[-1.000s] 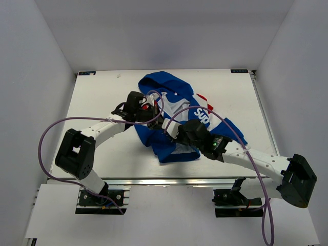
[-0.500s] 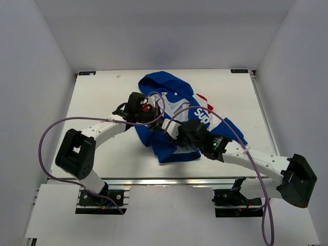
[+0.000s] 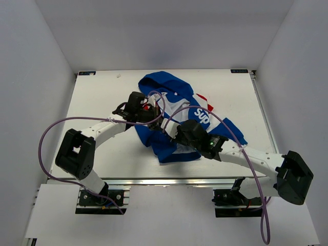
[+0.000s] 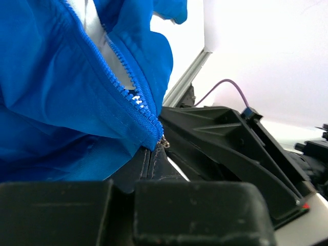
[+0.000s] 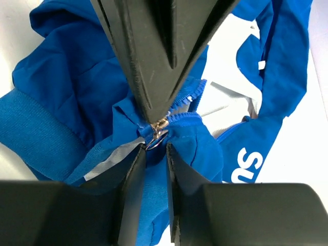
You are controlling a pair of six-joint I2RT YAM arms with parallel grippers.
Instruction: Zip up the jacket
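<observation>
Left gripper (image 5: 151, 117) is closed, clamped on the lower front edge of the royal-blue hooded fabric jacket (image 3: 159, 84), at the foot of its blue toothed zipper (image 4: 130, 87). Right gripper (image 5: 154, 154) meets it nose to nose, with a narrow gap between its jaws. The small metal zipper pull (image 5: 155, 137) sits at its fingertips, and whether it is gripped cannot be told.

The jacket lies crumpled at mid-table on the white tabletop (image 3: 102, 92). Its front is open, showing white lining, white "Sup" lettering (image 3: 201, 117) and a red shoulder panel (image 3: 203, 97).

Count: one jacket, one zipper, one pull, two grippers.

The jacket's long axis runs far to near, with the hood at the far end and the hem toward the arm bases.
</observation>
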